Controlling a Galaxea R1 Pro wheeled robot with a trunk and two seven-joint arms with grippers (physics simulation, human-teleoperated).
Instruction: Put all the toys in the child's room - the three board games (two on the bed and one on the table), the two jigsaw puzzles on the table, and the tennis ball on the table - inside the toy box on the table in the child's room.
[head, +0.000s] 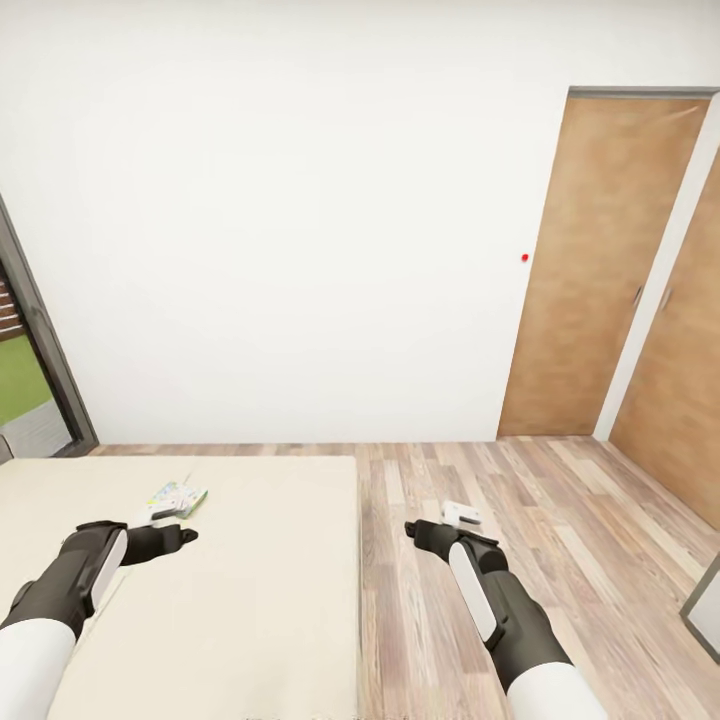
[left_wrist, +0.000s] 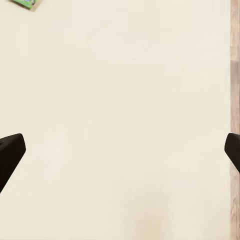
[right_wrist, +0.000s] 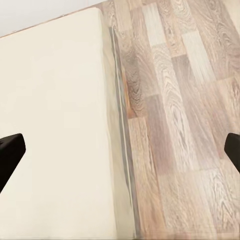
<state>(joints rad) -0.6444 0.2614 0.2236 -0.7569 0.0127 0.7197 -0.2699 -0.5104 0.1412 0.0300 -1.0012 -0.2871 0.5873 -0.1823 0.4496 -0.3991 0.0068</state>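
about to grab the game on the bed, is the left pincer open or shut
Open: in the left wrist view the left pincer has its fingertips far apart, bare bed between them.

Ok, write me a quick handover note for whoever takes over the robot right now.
Left pincer: open, empty, hovering over the bed.
Right pincer: open, empty, over the wood floor just past the bed's edge.
One board game, green-edged and multicolour, lies flat on the mattress just ahead of the left pincer, apart from it.
Done: nothing in hand; no toy seen stowed.
Left: grasp this game, probably with the left arm, then carry it to the toy box. The other toys, table and box are out of these views.
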